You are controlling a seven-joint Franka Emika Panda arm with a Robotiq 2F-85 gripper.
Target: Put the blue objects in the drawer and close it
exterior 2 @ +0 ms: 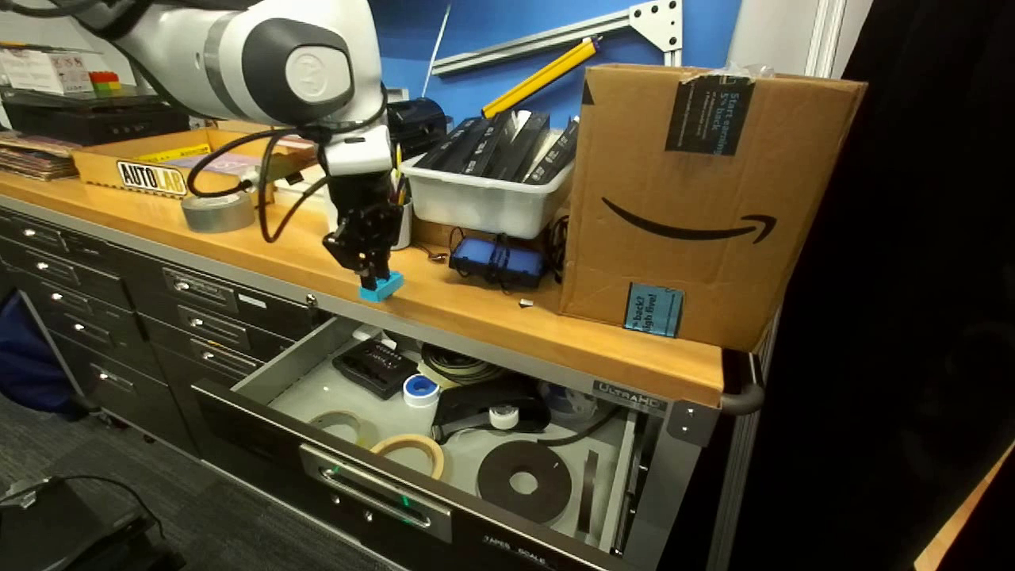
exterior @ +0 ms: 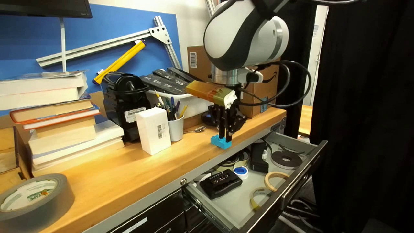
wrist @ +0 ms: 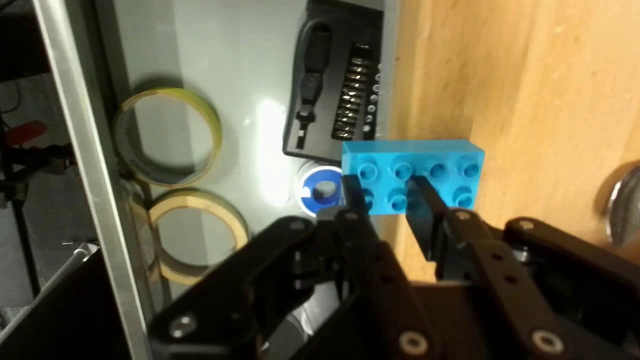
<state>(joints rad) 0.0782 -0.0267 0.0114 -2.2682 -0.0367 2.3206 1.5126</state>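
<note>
Wooden workbench (exterior: 129,171), drawer (exterior: 234,195) open, blue brick (wrist: 420,160) in my grip

Behind the bench I see a blue wall panel (exterior: 19,38); a cardboard box (exterior 2: 690,186) stands at one end. My gripper (wrist: 385,179) points down at the front edge, its fingers (wrist: 425,210) a narrow gap apart and pinching the brick by the studs toward one end. In my wrist view the brick spans the line between wood and drawer; whether its underside touches the bench, I can't tell. My other blue item, a dark-blue pad (exterior 2: 478,254) wrapped in black cable (exterior 2: 499,255), sits on the bench just beside the cardboard box. Inside the drawer I make out a black bit set (wrist: 327,105), a white-and-blue roll (wrist: 319,176), a tan tape ring (wrist: 197,200) near a yellow-green ring (wrist: 215,127), and a dark flat coil (exterior 2: 498,480). Farther along the bench a white box (exterior: 152,131) stands beside a pen cup (exterior: 176,129).
</note>
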